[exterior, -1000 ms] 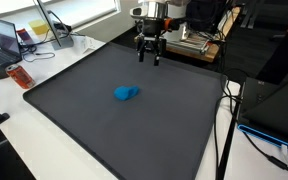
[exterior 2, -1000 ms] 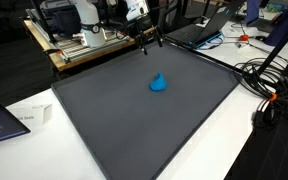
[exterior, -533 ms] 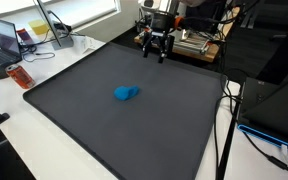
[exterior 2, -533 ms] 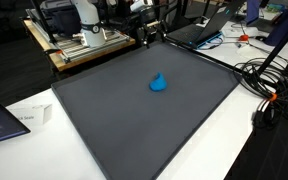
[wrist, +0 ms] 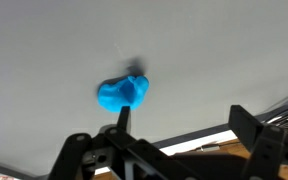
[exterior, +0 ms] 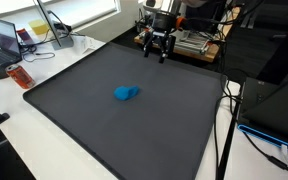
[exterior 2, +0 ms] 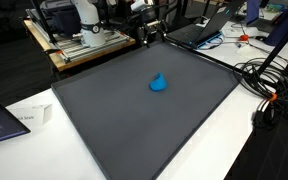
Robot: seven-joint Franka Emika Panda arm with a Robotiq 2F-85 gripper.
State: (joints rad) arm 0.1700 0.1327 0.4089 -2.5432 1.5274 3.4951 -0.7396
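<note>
The gripper [exterior: 157, 54] hangs with jaws apart and empty over the far edge of the mat [exterior: 84, 125]. It is well apart from the blue lump [exterior: 125, 94], which lies near the mat's middle. By my reading no grasp is made yet: nothing touches the lump.

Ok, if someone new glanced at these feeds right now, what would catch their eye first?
The bright blue lump, lying alone near the middle of the big dark mat. Next comes the pincer, jaws open and empty, at the mat's far edge and well apart from the lump. Around the mat there is desk clutter, including a laptop and cables.
</note>
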